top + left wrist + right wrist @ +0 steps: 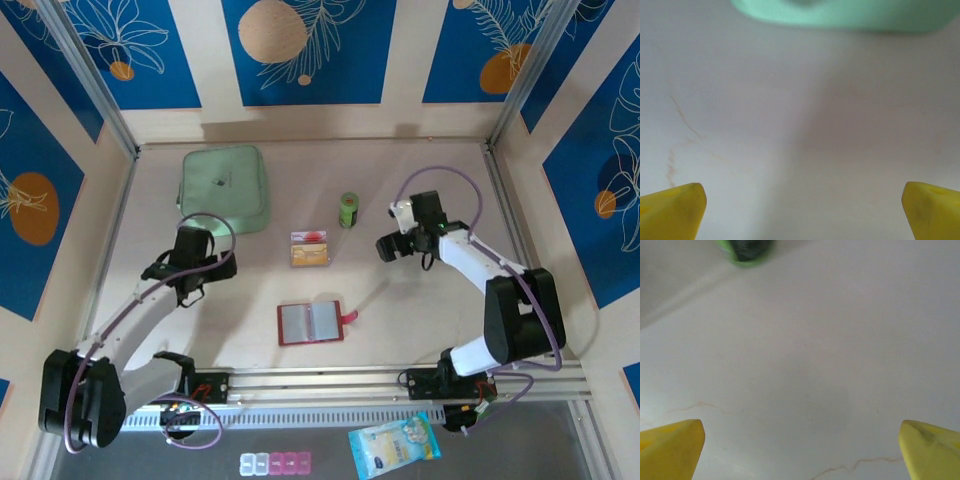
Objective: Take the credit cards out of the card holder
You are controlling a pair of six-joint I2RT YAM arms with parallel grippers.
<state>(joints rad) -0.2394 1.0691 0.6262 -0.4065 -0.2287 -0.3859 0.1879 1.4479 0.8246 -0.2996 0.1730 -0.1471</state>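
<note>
I'm watching the left gripper (802, 200) and right gripper (801, 440) gaping empty, fearing a stray sweep scatters the cards (309, 250) lying beyond the open holder (310, 323).

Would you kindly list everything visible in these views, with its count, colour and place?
zip case: one, mint green, far left of the table
small cylinder: one, green, far centre
credit cards: two, whitish with red and orange-tan, together at mid table
card holder: one, red, lying open, nearer than the cards
pill box: one, pink and white, in front of the rail
packet: one, blue and yellow, right of the pill box
table: one, pale
left gripper: one, yellow fingertips, open, near the zip case
right gripper: one, yellow fingertips, open, near the cylinder
</note>
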